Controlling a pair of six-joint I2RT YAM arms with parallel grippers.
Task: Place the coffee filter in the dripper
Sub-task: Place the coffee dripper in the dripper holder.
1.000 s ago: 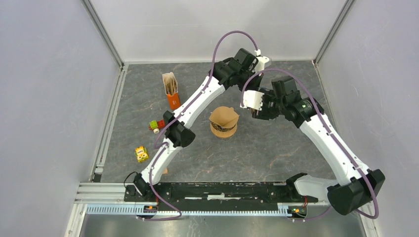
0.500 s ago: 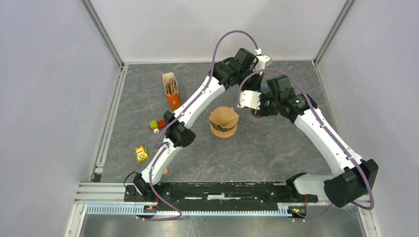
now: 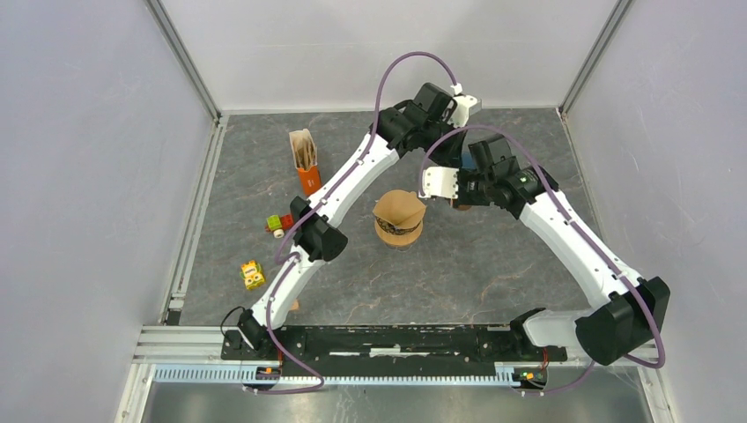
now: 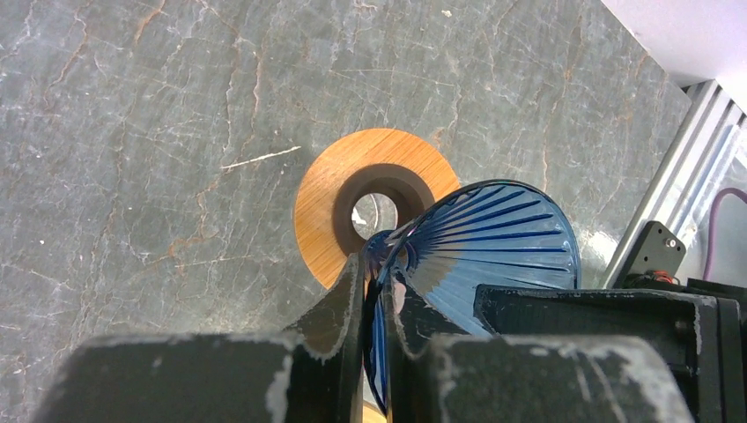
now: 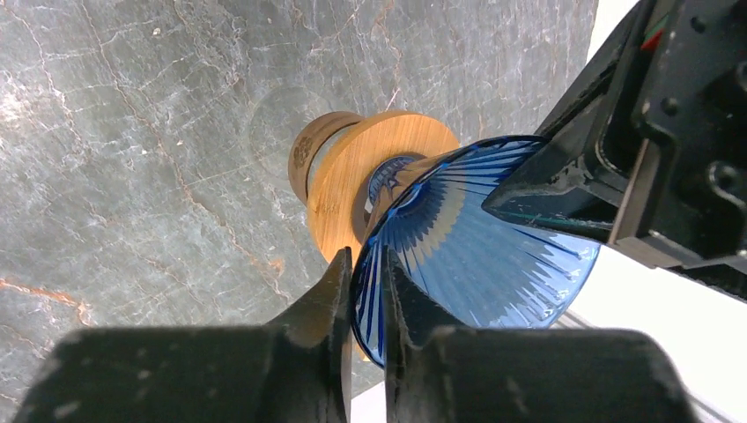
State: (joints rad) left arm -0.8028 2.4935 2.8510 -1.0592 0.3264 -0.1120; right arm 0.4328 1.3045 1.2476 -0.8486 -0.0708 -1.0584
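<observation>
Spotting coffee filter (image 3: pixel 399 210) mid-table (image 3: pixel 484 273): brown, crumpled over round base, apart from dripper (image 4: pixel 493 247). Noting dripper tilted over far side of table, blue ribbed glass with wooden collar (image 4: pixel 321 220). Pinching rim wall with left gripper (image 4: pixel 374 278), jaws clamped on glass. Gripping another spot on rim with right gripper (image 5: pixel 364 269), finger pressing each side. Seeing orange box (image 3: pixel 308 179) and small toys (image 3: pixel 278 224) at left.

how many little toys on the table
2: a red and green toy beside the left arm, a yellow toy nearer its base; something orange behind that arm may be another.
</observation>
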